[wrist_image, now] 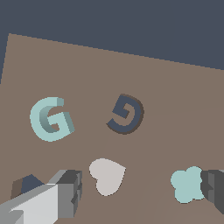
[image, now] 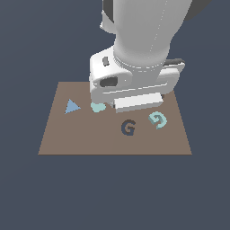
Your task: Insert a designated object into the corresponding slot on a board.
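The pale teal G piece (image: 158, 120) (wrist_image: 50, 119) lies flat on the brown board (image: 112, 143) (wrist_image: 175, 100), toward the exterior view's right. Just beside it is the dark navy G-shaped slot (image: 128, 128) (wrist_image: 126, 114), which has nothing in it. My gripper (wrist_image: 141, 187) hangs open above the board, away from the G piece, with nothing held. One finger (wrist_image: 68, 192) is near a dark hexagonal recess (wrist_image: 27, 183), and the other finger (wrist_image: 214, 190) is at the teal clover blob. In the exterior view the white hand (image: 130, 83) hides the fingers.
A teal clover-like blob (image: 97, 107) (wrist_image: 187, 184) lies partly under the hand. A pale heart shape (wrist_image: 107, 175) shows on the board between the fingers. A blue triangle (image: 71, 107) lies toward the exterior view's left. Dark floor surrounds the board.
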